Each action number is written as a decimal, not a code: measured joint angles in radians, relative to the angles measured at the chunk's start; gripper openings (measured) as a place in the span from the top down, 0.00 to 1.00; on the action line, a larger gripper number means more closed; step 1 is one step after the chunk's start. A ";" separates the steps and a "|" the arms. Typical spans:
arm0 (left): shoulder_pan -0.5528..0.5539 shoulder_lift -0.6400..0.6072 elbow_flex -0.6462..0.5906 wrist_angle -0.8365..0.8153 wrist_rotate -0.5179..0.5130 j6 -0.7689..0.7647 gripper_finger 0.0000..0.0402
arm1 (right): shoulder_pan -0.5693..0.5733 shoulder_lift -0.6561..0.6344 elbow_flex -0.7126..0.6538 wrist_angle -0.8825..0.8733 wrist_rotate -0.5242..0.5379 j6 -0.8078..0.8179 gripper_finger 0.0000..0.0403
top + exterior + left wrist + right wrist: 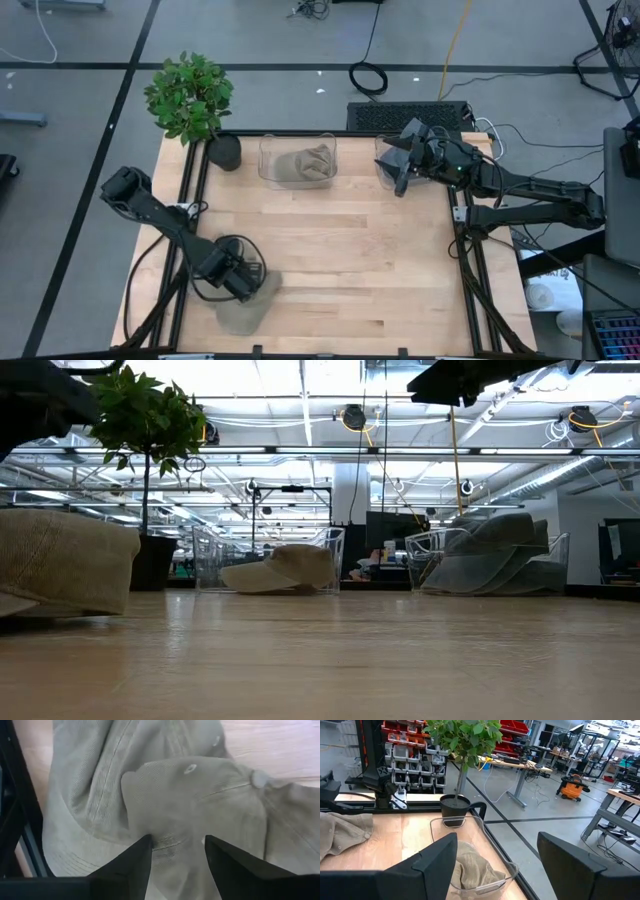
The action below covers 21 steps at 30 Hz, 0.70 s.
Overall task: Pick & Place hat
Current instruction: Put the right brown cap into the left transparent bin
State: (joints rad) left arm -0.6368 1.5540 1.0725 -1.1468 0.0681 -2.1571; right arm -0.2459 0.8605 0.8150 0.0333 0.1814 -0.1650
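Observation:
A beige corduroy hat [250,303] lies near the table's near-left corner, its brim flat on the wood; the low view shows it at the left [60,560]. My left gripper [243,279] is over its crown [176,840], part open above a fold of it. A second tan hat [305,165] lies inside the middle clear bin [266,160] at the far edge. My right gripper [496,855] hovers open above the right clear bin [384,158], which holds grey hats [490,555]. My left gripper closes toward a raised fold of the hat's crown [175,827], its two fingers [140,852] still apart, coming from above and pointing down. The cloth wrinkles below the fingertips. The hat sits on the table under the gripper, its brim [75,855] spread out beside the fingers.
A potted plant [190,95] stands at the far-left corner, its dark pot [225,151] beside the middle bin. Black frame rails [190,200] run along the table's left and right sides. Bare wood [350,250] spans the table's middle.

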 joint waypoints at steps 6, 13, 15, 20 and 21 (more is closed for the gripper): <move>0.018 0.056 0.000 0.004 0.066 0.007 0.56 | 0.000 0.000 0.000 0.000 0.000 0.000 0.35; 0.020 0.084 0.000 0.001 0.073 0.004 0.62 | 0.000 0.000 0.000 0.000 0.000 0.000 0.35; 0.021 0.083 0.000 0.002 0.071 -0.002 0.65 | 0.000 0.000 0.000 0.000 0.000 0.000 0.35; 0.020 0.083 0.000 0.005 0.066 0.004 0.81 | 0.000 0.000 0.000 0.000 0.000 0.000 0.35; 0.020 0.083 0.000 0.007 0.066 0.017 0.85 | 0.000 0.000 0.000 0.000 0.000 0.000 0.35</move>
State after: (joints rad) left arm -0.6167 1.6371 1.0725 -1.1397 0.1341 -2.1403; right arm -0.2459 0.8604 0.8150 0.0330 0.1818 -0.1650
